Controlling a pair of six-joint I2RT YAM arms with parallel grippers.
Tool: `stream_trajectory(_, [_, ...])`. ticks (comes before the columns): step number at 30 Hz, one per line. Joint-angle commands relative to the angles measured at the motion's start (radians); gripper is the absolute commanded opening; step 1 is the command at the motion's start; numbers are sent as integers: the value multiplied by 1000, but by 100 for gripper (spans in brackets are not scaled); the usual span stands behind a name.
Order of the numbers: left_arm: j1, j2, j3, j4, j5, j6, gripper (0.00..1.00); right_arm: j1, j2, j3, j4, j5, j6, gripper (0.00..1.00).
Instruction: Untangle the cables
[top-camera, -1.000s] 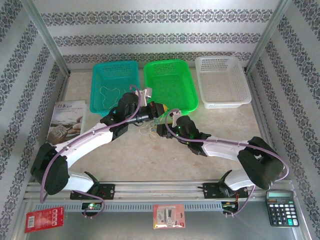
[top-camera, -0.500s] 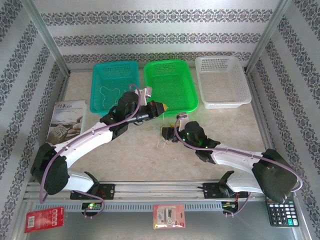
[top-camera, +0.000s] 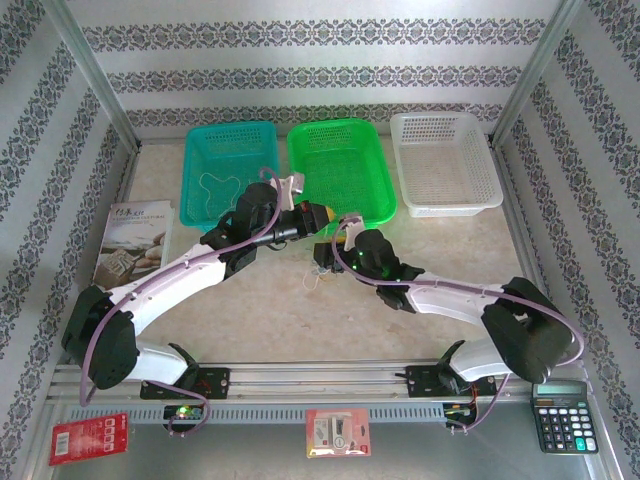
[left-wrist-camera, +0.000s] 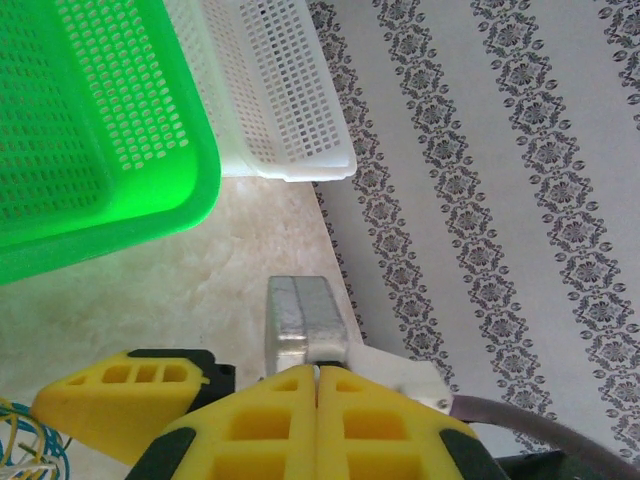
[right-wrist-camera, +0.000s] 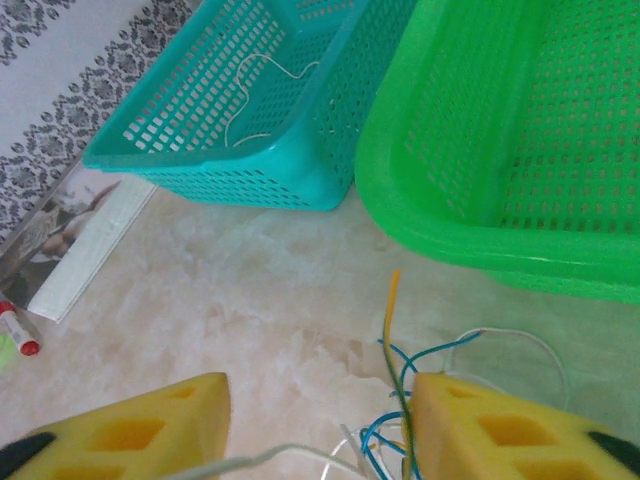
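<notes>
Cables (right-wrist-camera: 391, 320) in blue, yellow-orange and cream-white lie in a loose tangle on the pale marbled bench (top-camera: 250, 310), just in front of the green basket (top-camera: 340, 165) near the middle of the workspace. The right gripper (top-camera: 325, 258) hangs directly over the tangle. Its wrist camera shows the jaws standing apart, with the blue loops and one upright yellow-orange strand in the gap between the two yellow fingers (right-wrist-camera: 490, 420). That strand runs close beside the right-hand finger, and whether the two touch cannot be told; no strand is visibly pinched there. The left gripper (top-camera: 322, 214) is poised by the near edge of the green basket, its jaws shut on a thin pale cord. A corner of the tangle sits at the lower left of its wrist view. A single cream cord (right-wrist-camera: 250, 100) lies curled inside the teal basket (top-camera: 230, 170) to the left, apart from the others. The white basket (top-camera: 445, 160) stands to the right of the green one. A book (top-camera: 135, 240) rests at the bench's left side, and a calculator (top-camera: 565, 415) sits at the near right corner.
</notes>
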Motion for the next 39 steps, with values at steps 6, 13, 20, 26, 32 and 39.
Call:
stream_trajectory(6, [-17, -10, 135, -12, 58, -1, 0, -7, 117, -4, 102, 62, 29, 28])
stream_trajectory(13, [-13, -22, 348, -146, 68, 68, 0, -4, 168, -63, 168, 83, 86, 21])
stream_trajectory(20, [6, -35, 549, -267, 19, 170, 0, 4, 195, -113, 216, 96, 128, 20])
stream_trajectory(26, [35, -38, 693, -349, -57, 269, 0, 18, 207, -149, 241, 110, 153, 22])
stream_trajectory(32, [51, -32, 818, -417, -186, 395, 0, 26, 206, -182, 259, 120, 173, 27])
stream_trajectory(39, [127, -3, 924, -428, -298, 498, 0, 33, 209, -193, 265, 125, 183, 35])
